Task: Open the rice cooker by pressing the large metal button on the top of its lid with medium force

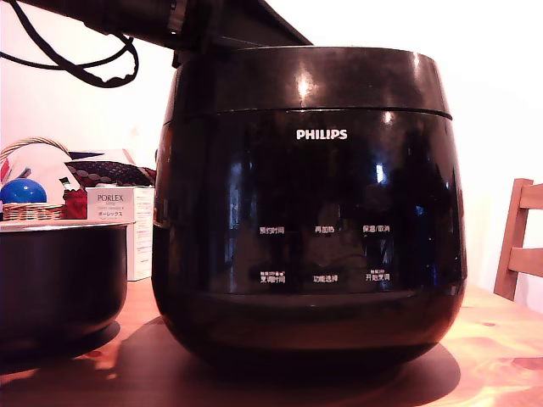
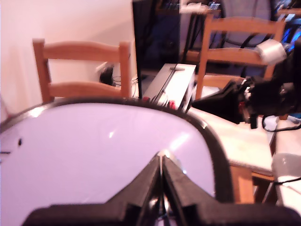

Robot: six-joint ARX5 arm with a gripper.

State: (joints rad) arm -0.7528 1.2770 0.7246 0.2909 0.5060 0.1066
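Observation:
The rice cooker (image 1: pixel 310 212) fills the exterior view, glossy black with a white PHILIPS logo, standing on a wooden table (image 1: pixel 501 348). Its lid (image 1: pixel 310 80) sits down flush on the body. The dark arm (image 1: pixel 161 19) reaches in above the lid from the exterior view's left; the gripper itself is hidden behind the lid there. In the wrist view the gripper (image 2: pixel 161 159) is shut, its two black fingers pressed together with nothing between them, low over the lid's shiny top (image 2: pixel 94 155). A small silvery glint shows at the tips. The metal button cannot be made out.
A smaller dark bare pot (image 1: pixel 59 280) stands at the exterior view's left, with a white PORLEX box (image 1: pixel 119 216) and a basket holding a blue ball (image 1: pixel 23 192) behind it. Wooden chairs (image 1: pixel 517 246) (image 2: pixel 80 70) stand around. Black equipment with cables (image 2: pixel 263 96) lies beyond the cooker.

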